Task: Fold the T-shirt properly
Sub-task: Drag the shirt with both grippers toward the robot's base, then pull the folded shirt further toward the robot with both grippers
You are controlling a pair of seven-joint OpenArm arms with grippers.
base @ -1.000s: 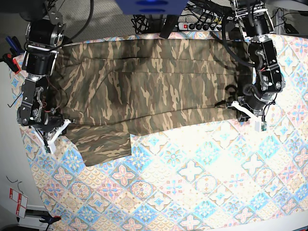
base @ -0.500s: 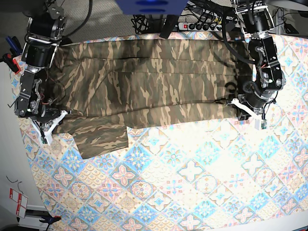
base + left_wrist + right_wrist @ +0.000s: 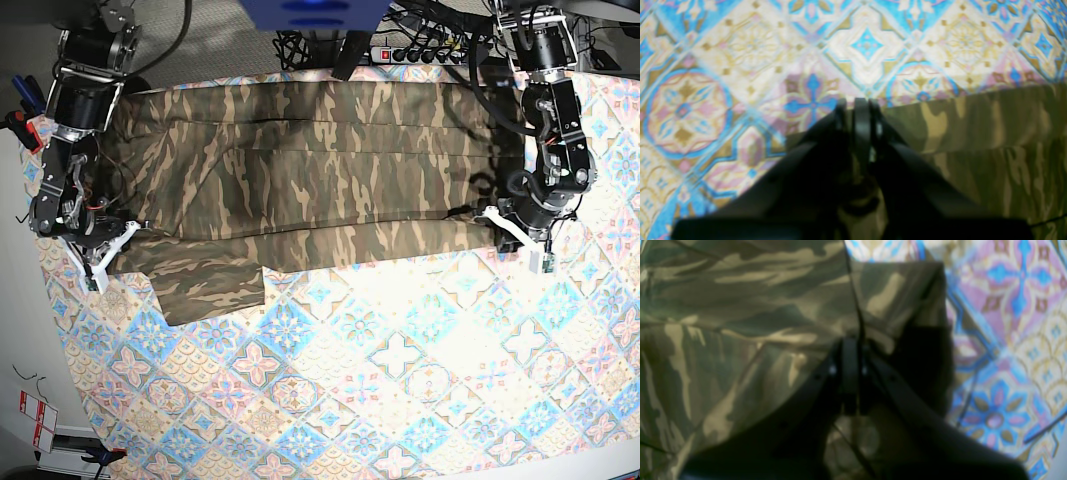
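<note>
Both grippers, left gripper [image 3: 508, 226] and right gripper [image 3: 112, 250], pinch the near hem of the camouflage T-shirt [image 3: 300, 180] spread on the desk's tablecloth [image 3: 420, 360]; carry both corners level, keeping the edge taut

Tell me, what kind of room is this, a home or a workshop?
Probably a robotics lab or test bench, not a home. Two robot arms are mounted at a table covered by a patterned tablecloth, a T-shirt lies spread out, and a power strip with tangled cables sits behind.
</note>
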